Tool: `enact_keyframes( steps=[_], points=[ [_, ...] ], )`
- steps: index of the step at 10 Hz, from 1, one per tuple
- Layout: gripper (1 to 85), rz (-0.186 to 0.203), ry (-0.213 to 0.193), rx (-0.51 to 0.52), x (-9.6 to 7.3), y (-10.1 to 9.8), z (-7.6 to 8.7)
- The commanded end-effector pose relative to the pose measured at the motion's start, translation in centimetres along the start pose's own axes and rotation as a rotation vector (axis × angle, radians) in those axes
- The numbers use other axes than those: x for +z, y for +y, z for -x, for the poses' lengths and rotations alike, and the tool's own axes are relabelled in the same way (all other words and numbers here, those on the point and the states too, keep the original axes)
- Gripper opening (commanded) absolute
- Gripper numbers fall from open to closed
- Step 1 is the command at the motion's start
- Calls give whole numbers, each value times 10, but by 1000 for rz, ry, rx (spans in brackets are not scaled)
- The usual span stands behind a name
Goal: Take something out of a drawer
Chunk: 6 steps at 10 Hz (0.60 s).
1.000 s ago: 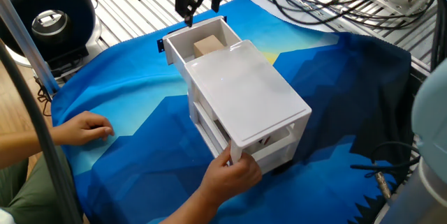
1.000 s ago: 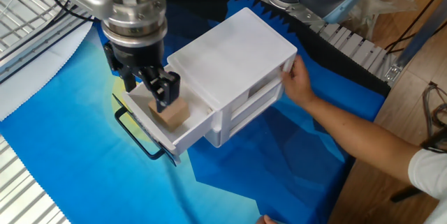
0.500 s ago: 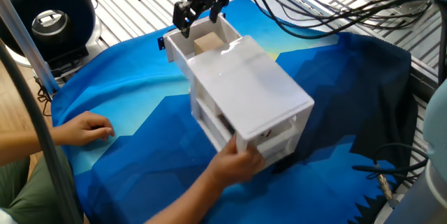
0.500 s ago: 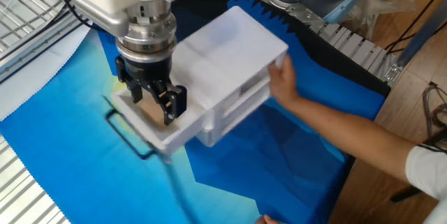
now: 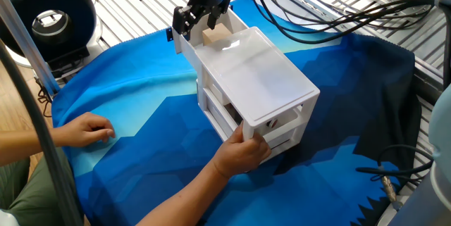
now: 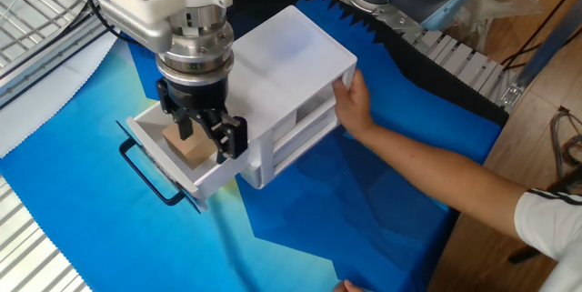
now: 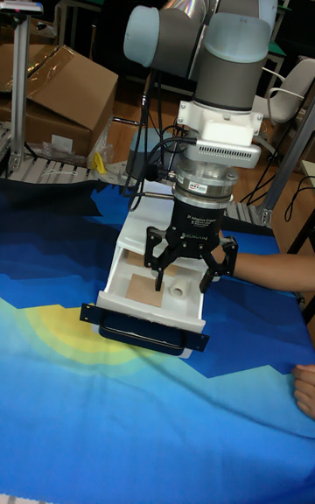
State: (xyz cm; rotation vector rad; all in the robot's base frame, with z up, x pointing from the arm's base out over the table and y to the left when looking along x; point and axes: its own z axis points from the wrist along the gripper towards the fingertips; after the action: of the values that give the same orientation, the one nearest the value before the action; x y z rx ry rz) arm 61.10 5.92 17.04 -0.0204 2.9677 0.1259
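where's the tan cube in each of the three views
One fixed view: the tan cube sits top centre in the open drawer, just below the gripper.
The other fixed view: left of centre, under one of the open fingers.
Tall fixed view: centre, low in the drawer, left of the gripper.
Shared landmark: the drawer's black handle.
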Motion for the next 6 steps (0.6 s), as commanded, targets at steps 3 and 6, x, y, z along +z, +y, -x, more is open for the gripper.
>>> enact_keyframes(
  steps=[3, 6],
  points=[
    [683, -5, 84, -41, -1, -2, -22],
    [687, -6, 89, -60, -1, -3, -23]
  ],
)
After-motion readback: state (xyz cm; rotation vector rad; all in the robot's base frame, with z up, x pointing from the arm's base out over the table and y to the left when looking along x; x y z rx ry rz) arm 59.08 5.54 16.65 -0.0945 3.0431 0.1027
